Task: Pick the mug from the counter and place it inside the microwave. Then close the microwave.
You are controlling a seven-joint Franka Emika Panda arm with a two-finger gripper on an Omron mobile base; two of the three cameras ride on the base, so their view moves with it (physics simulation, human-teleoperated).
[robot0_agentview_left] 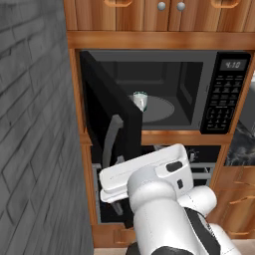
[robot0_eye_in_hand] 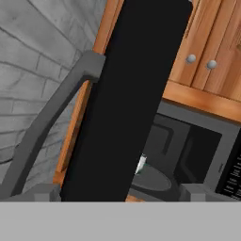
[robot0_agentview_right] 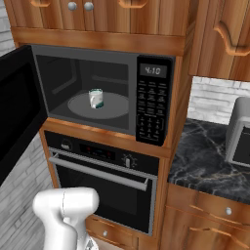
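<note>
- Already the first half looks done to us: the mug [robot0_agentview_right: 96,98] stands upright on the turntable [robot0_agentview_right: 113,106] inside the microwave [robot0_agentview_right: 105,93], near the turntable's middle as the right base view shows it, and nothing is holding it.
- What we judge is left is the closing: the door [robot0_agentview_left: 110,114] stands swung wide open on its left hinge, its outer face turned toward the brick wall [robot0_agentview_left: 35,129].
- In the hand view the door's dark edge [robot0_eye_in_hand: 127,103] runs up the middle, with its grey handle [robot0_eye_in_hand: 49,117] to the left and a sliver of the mug [robot0_eye_in_hand: 140,164] showing past it.
- We see the end effector [robot0_eye_in_hand: 120,193] just beside the door's edge, one finger tip [robot0_eye_in_hand: 40,192] on the handle side and the other on the cavity side; the jaws stand apart and grip nothing.
- Our reading is that the arm [robot0_agentview_left: 159,199] is placed to push the door shut, though we cannot tell whether it touches the door yet.
- Counting: one mug, one microwave with one door and one turntable, one keypad [robot0_agentview_right: 151,112] with one clock display [robot0_agentview_right: 154,71].
- Below sits one oven [robot0_agentview_right: 105,180] with a bar handle; at the right, one worktop [robot0_agentview_right: 205,161] carries one toaster oven [robot0_agentview_right: 240,132] near its right edge.
</note>
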